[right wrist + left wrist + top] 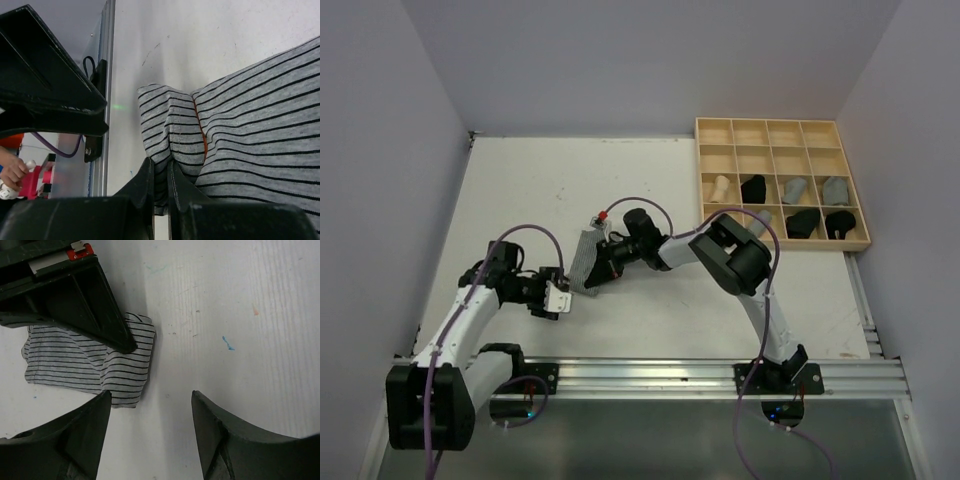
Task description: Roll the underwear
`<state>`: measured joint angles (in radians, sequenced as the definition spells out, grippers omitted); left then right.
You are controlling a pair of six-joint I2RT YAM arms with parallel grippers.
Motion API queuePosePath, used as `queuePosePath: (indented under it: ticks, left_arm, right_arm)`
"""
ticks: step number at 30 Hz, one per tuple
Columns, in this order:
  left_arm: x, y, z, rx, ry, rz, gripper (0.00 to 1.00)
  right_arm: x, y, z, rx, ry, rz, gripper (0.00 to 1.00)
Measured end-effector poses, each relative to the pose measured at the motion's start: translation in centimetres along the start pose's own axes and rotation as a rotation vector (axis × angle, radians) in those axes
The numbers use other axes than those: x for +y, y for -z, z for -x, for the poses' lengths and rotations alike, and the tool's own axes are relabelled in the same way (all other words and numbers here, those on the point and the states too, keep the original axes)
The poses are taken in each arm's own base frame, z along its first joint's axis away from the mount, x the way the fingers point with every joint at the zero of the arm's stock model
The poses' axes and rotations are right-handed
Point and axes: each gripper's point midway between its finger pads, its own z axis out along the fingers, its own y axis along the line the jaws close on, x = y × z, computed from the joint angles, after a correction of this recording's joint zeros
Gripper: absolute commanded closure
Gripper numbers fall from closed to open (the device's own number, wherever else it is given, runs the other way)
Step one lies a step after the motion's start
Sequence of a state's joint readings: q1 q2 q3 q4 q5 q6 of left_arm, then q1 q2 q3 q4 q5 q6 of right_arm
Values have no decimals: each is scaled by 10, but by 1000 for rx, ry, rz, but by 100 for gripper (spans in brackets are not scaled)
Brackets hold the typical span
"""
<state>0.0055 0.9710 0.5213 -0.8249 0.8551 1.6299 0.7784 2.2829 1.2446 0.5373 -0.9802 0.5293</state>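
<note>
Underwear [240, 125], grey w/ thin black stripes, rumpled, R jaws pinching fold, L jaws spread

My left hand [150, 401] and right hand [160, 166] are matt black plastic; underwear [55, 362] soft striped cloth; desk [235, 305] smooth white.

Wooden grid tray [768, 121] on white table [550, 180]

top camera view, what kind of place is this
Probably a robotics test cell: plain white walls box in a white tabletop, an aluminium rail runs along its near edge, and a pale wooden grid tray holds bundled garments.
</note>
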Motion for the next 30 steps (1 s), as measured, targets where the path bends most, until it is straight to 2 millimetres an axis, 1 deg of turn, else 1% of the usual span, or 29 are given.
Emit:
queuePosePath:
  ticks: [6,8,10,12,14,16,17,20,22,24,25,27,28,29,30]
  left_arm:
    - [19,-21,-7,34,-93,3,32]
    - [26,-28,-9,48,-120,16,39]
    - [29,-33,-11,64,-133,12,46]
    - [25,-44,-16,82,-123,-27,56]
    - [21,-51,-24,105,-116,-55,62]
    - [25,-55,-27,118,-119,-64,61]
    - [26,-55,-27,121,-116,-69,59]
    - [27,-58,-29,127,-100,-80,57]
    - [26,-59,-30,134,-95,-88,57]
    - [26,-61,-31,142,-93,-99,58]
    - [26,-62,-31,147,-94,-104,64]
    - [26,-64,-32,161,-91,-114,74]
    - [26,-64,-32,167,-89,-118,80]
    - [25,-65,-33,176,-89,-127,86]
    - [25,-65,-33,183,-91,-136,89]
  right_arm:
    - [-1,-1,1,25,-59,21,100]
    - [-1,-1,1,37,-86,23,100]
    - [-2,-1,1,41,-101,25,100]
    - [-2,-1,1,44,-118,32,100]
    - [-2,-1,1,45,-130,33,100]
    - [-2,-1,2,44,-142,32,100]
    - [-2,-1,2,43,-147,30,100]
    - [-2,-1,2,42,-157,28,100]
    - [-2,-1,2,42,-160,28,100]
    - [-2,-1,2,41,-163,27,100]
    - [-2,-1,2,41,-165,27,100]
    - [-3,-1,2,40,-166,26,96]
    - [-3,0,2,40,-168,26,92]
    - [-3,0,1,39,-169,26,79]
    - [-3,1,1,37,-171,24,75]
